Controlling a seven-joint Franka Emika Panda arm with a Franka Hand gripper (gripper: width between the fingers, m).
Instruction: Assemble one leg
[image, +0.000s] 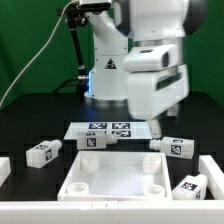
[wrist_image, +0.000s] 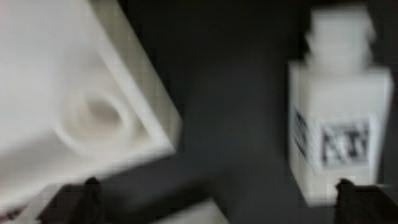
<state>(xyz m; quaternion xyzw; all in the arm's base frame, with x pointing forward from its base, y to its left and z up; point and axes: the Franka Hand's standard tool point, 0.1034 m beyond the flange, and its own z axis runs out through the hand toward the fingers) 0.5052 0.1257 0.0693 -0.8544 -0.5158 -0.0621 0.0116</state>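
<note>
Several legs lie on the black table: one at the exterior view's left (image: 45, 152), one by the marker board (image: 100, 141), one at the right (image: 175, 147) and one at the front right (image: 190, 186). The large white tray-like piece (image: 115, 180) with corner holes lies in front. My gripper (image: 157, 128) hangs just above the table, close to the right leg. In the blurred wrist view, a leg (wrist_image: 338, 110) with its tag lies close to one fingertip (wrist_image: 347, 190), and the tray-like piece's corner (wrist_image: 71, 70) lies by the other. The gripper (wrist_image: 214, 195) is open and holds nothing.
The marker board (image: 100, 128) lies flat behind the tray-like piece, in front of the robot's base. White parts show at the exterior view's left edge (image: 3, 168) and right edge (image: 212, 170). A cable runs at the back left.
</note>
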